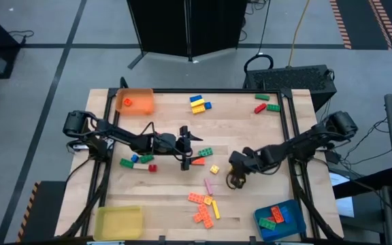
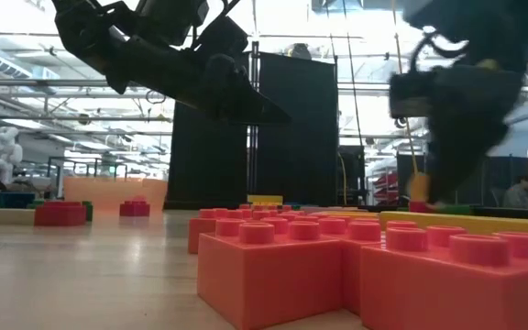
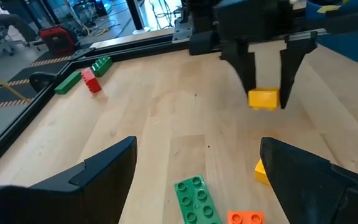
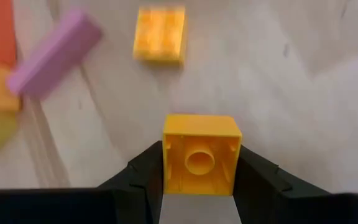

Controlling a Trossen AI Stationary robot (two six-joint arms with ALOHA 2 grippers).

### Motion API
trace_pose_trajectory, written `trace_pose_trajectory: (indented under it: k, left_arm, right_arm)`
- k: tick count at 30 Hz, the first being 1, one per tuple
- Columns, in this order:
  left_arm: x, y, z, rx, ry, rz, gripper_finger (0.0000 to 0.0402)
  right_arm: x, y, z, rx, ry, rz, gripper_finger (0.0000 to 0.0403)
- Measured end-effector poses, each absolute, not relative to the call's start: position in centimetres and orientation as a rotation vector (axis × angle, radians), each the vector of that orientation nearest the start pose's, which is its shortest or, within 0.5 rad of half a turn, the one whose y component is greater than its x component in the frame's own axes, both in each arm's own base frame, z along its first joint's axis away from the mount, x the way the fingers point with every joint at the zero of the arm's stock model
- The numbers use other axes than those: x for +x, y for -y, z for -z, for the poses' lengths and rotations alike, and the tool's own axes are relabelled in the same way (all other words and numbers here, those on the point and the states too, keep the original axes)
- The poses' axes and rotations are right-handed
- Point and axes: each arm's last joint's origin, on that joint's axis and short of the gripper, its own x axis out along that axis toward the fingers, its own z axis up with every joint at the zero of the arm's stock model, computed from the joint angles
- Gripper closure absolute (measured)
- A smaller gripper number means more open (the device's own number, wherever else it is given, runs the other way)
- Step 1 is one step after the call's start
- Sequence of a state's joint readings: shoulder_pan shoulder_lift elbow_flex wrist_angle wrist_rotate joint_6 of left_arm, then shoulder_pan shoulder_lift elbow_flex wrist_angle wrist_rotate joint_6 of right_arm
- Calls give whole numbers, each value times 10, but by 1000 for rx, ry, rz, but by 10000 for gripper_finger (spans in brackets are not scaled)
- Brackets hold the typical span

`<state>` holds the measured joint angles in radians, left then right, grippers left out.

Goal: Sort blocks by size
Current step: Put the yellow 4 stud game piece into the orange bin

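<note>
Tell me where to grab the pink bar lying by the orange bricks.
Grip the pink bar across its narrow width, about mid-length, coming straight down from above. It lies flat, long and slim, so both long sides look free for the fingers, while one end sits close to the orange bricks.

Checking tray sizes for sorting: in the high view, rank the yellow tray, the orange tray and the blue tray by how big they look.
1. yellow tray and blue tray: too alike to rank.
2. orange tray, smallest.
</note>
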<state>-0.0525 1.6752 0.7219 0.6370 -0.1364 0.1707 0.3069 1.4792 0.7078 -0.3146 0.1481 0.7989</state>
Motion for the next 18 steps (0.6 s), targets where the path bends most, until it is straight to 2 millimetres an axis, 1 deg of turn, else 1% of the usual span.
trace_pose_trajectory:
  k: [4,7,10,14,16,18]
  left_arm:
    - [330,13,-171,194,-323,-57,61]
    - [330,13,-171,195,-322,-59,61]
    - [330,13,-171,195,-319,-59,61]
    - [330,15,-171,224,-322,-48,61]
    - [329,21,-170,273,-327,-8,61]
    - [328,33,-170,339,-322,44,61]
  right_arm:
    - [255,-62,-156,472,-994,275,263]
    - [263,-55,-153,446,-956,264,263]
    - [277,-50,-152,397,-849,252,263]
    - [291,-45,-161,358,-691,197,263]
    - [294,-45,-164,350,-645,184,263]
    - [297,-45,-167,350,-607,172,263]
